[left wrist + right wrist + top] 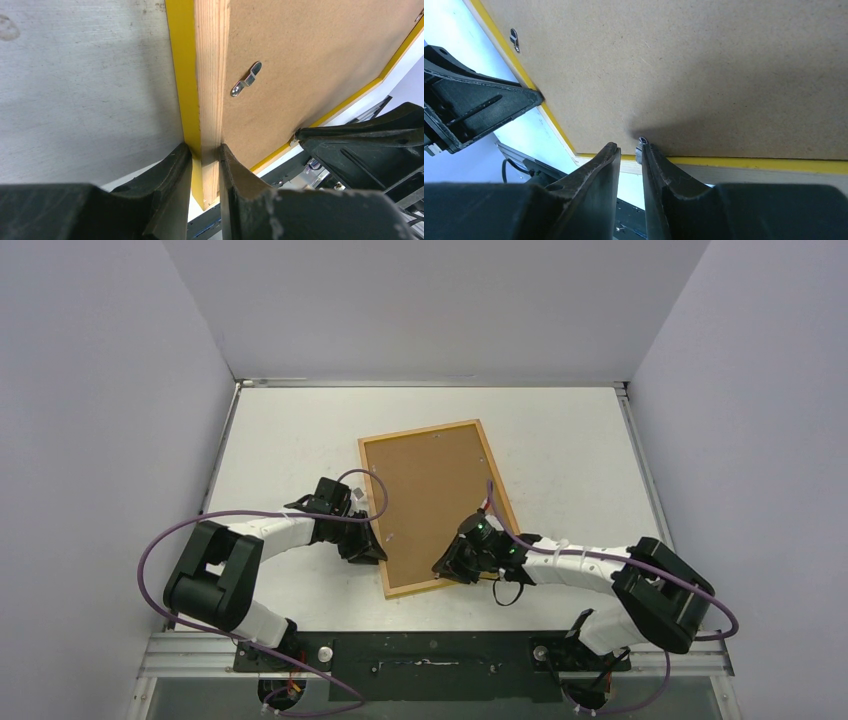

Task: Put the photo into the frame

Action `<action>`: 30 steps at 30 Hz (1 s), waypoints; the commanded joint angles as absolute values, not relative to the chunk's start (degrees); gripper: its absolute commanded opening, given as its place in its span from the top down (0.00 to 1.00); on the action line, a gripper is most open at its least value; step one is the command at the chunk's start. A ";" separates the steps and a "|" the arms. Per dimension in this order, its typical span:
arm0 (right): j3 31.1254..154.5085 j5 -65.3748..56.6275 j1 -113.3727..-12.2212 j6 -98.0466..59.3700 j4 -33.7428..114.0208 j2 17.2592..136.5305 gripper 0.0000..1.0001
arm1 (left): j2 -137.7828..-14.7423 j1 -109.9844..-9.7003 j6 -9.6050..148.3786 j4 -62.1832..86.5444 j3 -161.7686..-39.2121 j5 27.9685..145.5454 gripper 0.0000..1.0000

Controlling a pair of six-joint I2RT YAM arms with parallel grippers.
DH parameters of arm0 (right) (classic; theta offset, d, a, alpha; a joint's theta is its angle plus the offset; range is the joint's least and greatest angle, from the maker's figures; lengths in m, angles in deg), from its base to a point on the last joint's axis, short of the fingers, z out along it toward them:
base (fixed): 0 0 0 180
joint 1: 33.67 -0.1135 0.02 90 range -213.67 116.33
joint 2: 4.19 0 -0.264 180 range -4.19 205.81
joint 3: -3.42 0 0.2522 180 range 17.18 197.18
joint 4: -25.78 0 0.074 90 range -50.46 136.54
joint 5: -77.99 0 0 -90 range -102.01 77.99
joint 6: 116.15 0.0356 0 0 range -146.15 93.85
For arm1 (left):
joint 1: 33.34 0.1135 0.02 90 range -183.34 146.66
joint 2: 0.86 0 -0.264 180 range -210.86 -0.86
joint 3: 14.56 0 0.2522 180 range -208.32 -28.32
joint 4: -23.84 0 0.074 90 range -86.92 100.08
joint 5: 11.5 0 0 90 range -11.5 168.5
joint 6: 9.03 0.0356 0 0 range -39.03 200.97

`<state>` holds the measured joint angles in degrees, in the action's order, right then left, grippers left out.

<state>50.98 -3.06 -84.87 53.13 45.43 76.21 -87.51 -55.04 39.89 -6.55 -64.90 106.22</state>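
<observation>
Photo first: we see nothing of the photo itself. If it is in, it lies hidden under the backing board [435, 505], which sits inside the frame [420, 431]. That frame lies face down, wood back up, slantwise in the middle of the desk [560, 440]. The left fingers [175, 170] are clenched on the frame's long side rail close to its near corner, one on the yellow outer edge, the other on the board side. The right fingers [599, 170] stand at the near short rail with a narrow gap and a small metal tab [640, 148] at their tips; we cannot tell whether they pinch it. A turn clip [246, 80] by the left rail seems swung over the board. We judge the loading likely done, with fastening the tabs left.
</observation>
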 commanded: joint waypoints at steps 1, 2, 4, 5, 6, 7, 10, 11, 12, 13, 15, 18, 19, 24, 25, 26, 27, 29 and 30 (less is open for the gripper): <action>49.54 -3.40 -86.23 58.14 37.53 74.62 0.76 | -89.88 -55.77 41.41 -4.90 -63.48 105.54 0.79; 49.22 -3.28 -86.23 58.90 37.11 74.65 0.76 | -89.97 -55.83 41.34 -4.67 -63.48 105.76 0.79; 48.35 -3.06 -86.36 60.50 34.45 74.63 0.76 | -90.17 -55.97 41.33 -4.44 -63.69 106.41 0.79; 47.82 -2.97 -86.44 61.41 33.64 74.58 0.76 | -90.18 -56.06 41.33 -4.26 -63.80 106.72 0.79; 47.39 -3.04 -86.53 62.18 32.77 74.53 0.76 | -90.23 -56.17 41.33 -4.11 -63.95 106.97 0.79; 46.90 -3.03 -86.62 63.29 31.98 74.41 0.76 | -90.31 -56.31 41.33 -3.91 -64.04 107.16 0.79; 44.91 -3.68 -87.08 67.24 28.35 73.88 0.77 | -90.58 -56.62 41.11 -3.41 -64.27 107.49 0.79; 44.51 -4.06 -87.21 68.35 27.55 73.68 0.77 | -90.67 -56.70 41.00 -3.31 -64.27 107.54 0.79; 44.22 -4.55 -87.40 69.20 27.23 73.46 0.77 | -90.82 -56.80 40.88 -3.11 -64.27 107.63 0.79; 43.99 -5.08 -87.64 69.88 27.01 73.31 0.77 | -90.92 -56.93 40.81 -2.92 -64.26 107.67 0.79; 43.74 -5.93 -88.05 70.85 26.30 73.21 0.77 | -91.02 -57.11 40.72 -2.80 -64.25 107.63 0.79; 45.23 -7.02 -88.18 68.60 29.04 72.34 0.77 | -90.67 -57.16 40.82 -3.65 -64.41 106.44 0.79; 46.44 -7.67 -88.22 66.97 31.55 71.62 0.76 | -90.48 -57.17 40.96 -4.04 -64.45 105.83 0.79; 52.37 -11.30 -87.25 58.36 45.10 67.33 0.72 | -90.24 -57.16 40.91 -5.29 -65.47 104.15 0.77; 53.29 -11.77 -86.55 56.57 47.58 66.29 0.71 | -90.17 -57.16 40.80 -5.59 -65.75 103.75 0.75; 54.09 -13.54 -85.60 54.71 51.28 65.29 0.69 | -90.01 -57.15 40.69 -5.84 -66.02 103.11 0.74; 55.38 -14.35 -84.32 52.49 54.19 64.19 0.67 | -89.57 -57.15 40.64 -6.16 -66.09 102.61 0.72; 57.52 -15.42 -80.50 47.77 60.57 62.45 0.62 | -88.74 -57.08 40.61 -7.16 -66.50 101.29 0.70; 58.78 -16.02 -78.14 45.13 64.01 61.70 0.58 | -88.25 -57.07 40.72 -7.60 -66.81 100.75 0.69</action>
<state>53.76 -9.88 -84.59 56.54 49.04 65.75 -89.15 -56.68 39.36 -5.21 -65.66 108.10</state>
